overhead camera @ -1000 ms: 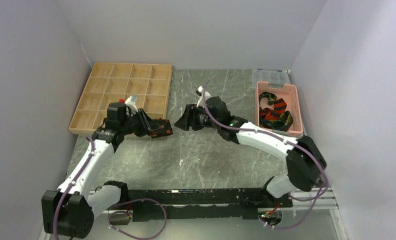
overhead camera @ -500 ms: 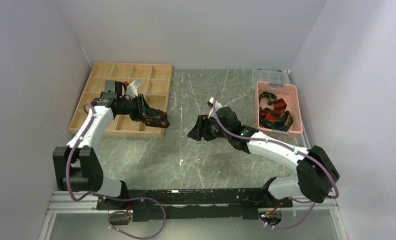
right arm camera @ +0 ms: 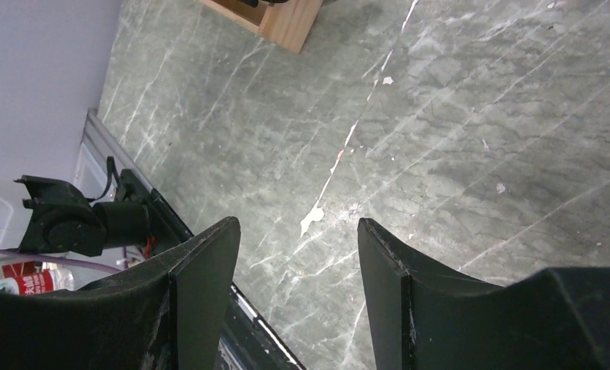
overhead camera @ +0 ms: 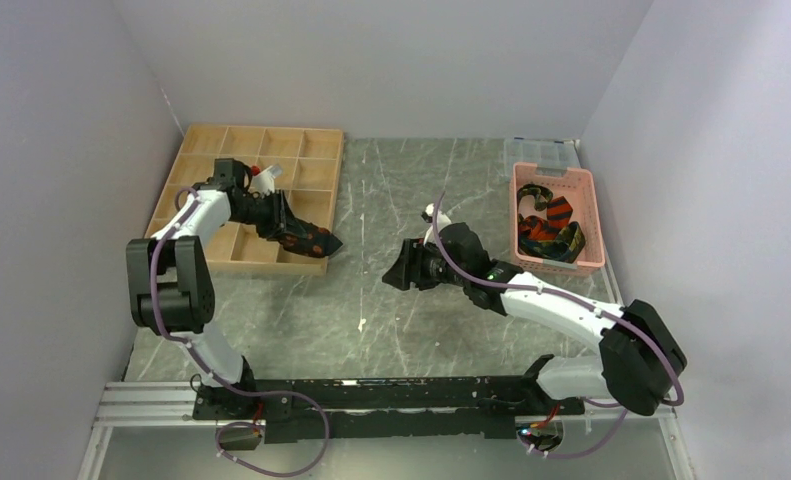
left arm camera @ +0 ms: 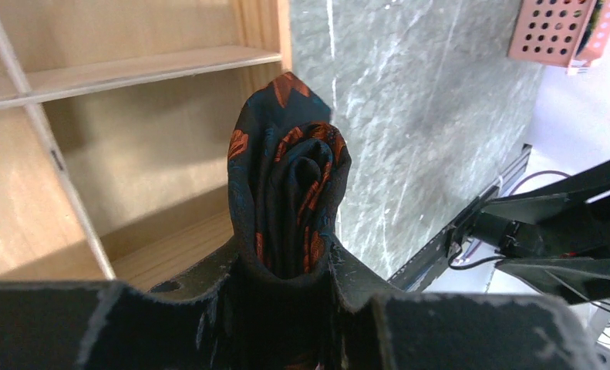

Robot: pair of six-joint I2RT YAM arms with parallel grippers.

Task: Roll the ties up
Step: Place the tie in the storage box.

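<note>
My left gripper [overhead camera: 306, 238] is shut on a rolled black tie with orange-red leaf blotches [left arm camera: 290, 193]. It holds the roll over the near right corner of the wooden compartment tray [overhead camera: 199, 190]. In the left wrist view the roll stands up between my fingers [left arm camera: 201, 274], above a tray compartment [left arm camera: 155, 162]. My right gripper [overhead camera: 399, 272] is open and empty over the middle of the grey table; its fingers [right arm camera: 201, 270] show only bare marble between them. More ties [overhead camera: 546, 225], striped orange, red and yellow, lie bunched in the pink basket [overhead camera: 591, 215] at the right.
A clear plastic box [overhead camera: 541, 152] sits behind the pink basket. The tray's corner shows at the top of the right wrist view [right arm camera: 290, 23]. Grey walls close in on three sides. The arm rail [overhead camera: 391, 400] runs along the near edge.
My left arm has moved a little back and down, keeping the rolled tie over the tray's near right corner. My right gripper has drawn back toward the right and nearer.
</note>
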